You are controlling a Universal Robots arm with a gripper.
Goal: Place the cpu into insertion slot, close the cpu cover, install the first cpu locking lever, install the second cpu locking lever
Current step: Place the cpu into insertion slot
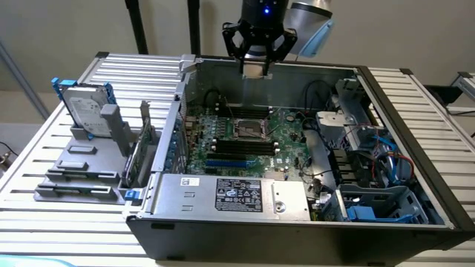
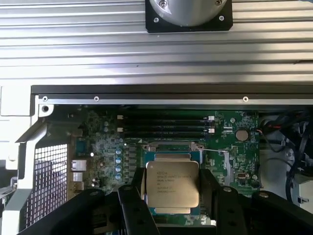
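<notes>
Table (image 1: 415, 105): ribbed metal top; everything rests on it
Computer case (image 1: 297, 233): lying open on the table
Green board (image 1: 286, 139): flat on the case floor; black memory slots (image 1: 245, 147) run across it
Gripper (image 1: 256, 62): high over the case; fingers (image 2: 134, 205) pinch the chip (image 2: 172, 183) by two opposite edges
Socket (image 1: 251, 129): near the board's middle, well below the gripper
Chip: silver top faces the wrist camera, held in the air, clear of the socket

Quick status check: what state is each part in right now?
gripper: shut on cpu
cpu: held, raised, not seated
slot: empty
case: side open
hard drive: upright, outside case
</notes>
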